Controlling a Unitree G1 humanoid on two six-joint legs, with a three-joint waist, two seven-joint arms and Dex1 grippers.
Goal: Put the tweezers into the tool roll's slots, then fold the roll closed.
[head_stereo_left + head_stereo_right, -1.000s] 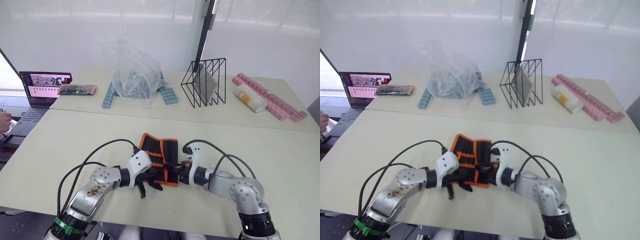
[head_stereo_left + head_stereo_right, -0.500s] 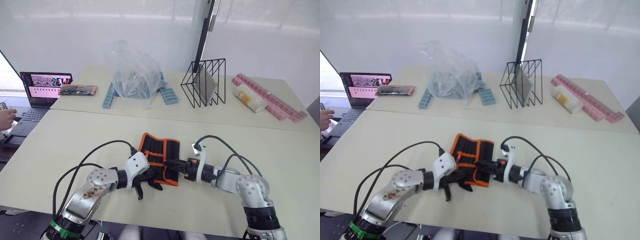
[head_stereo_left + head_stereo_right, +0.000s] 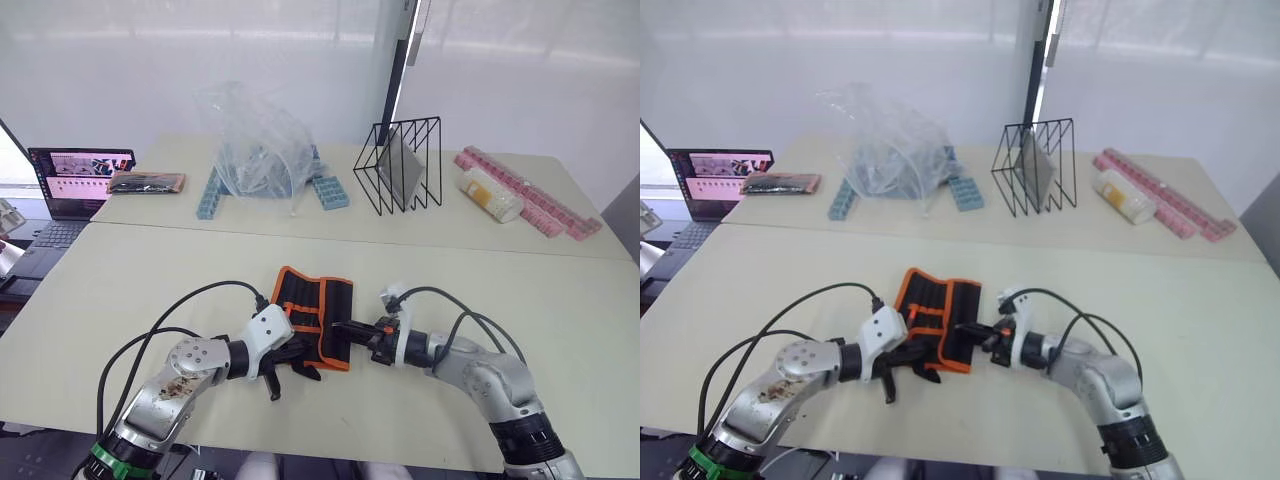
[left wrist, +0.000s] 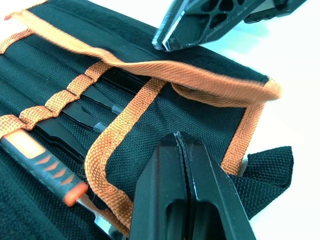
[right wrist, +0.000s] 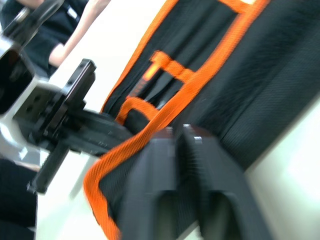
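The tool roll (image 3: 318,305) lies on the near part of the table, black with orange trim, its near-right flap folded over. In the left wrist view, black tweezers (image 4: 100,102) sit in the slots (image 4: 55,70) under an orange strip, beside an orange-handled tool (image 4: 40,165). My left gripper (image 4: 179,142) is shut and has its tip at the open pocket part at the roll's near-left corner (image 3: 300,352). A black strap (image 4: 265,170) sticks out beside it. My right gripper (image 3: 338,326) is shut, its tip over the black flap inside the roll's right edge (image 5: 181,131).
At the back stand a crumpled clear plastic bag (image 3: 260,140), blue blocks (image 3: 330,190), a black wire rack (image 3: 400,165), a clear tube (image 3: 490,195) and pink blocks (image 3: 530,195). A laptop (image 3: 75,180) sits far left. Black cables loop over both arms.
My right wrist has turned a little and still stretches flat toward the roll's right edge. The left gripper stays at the near-left corner. The camera has shifted slightly.
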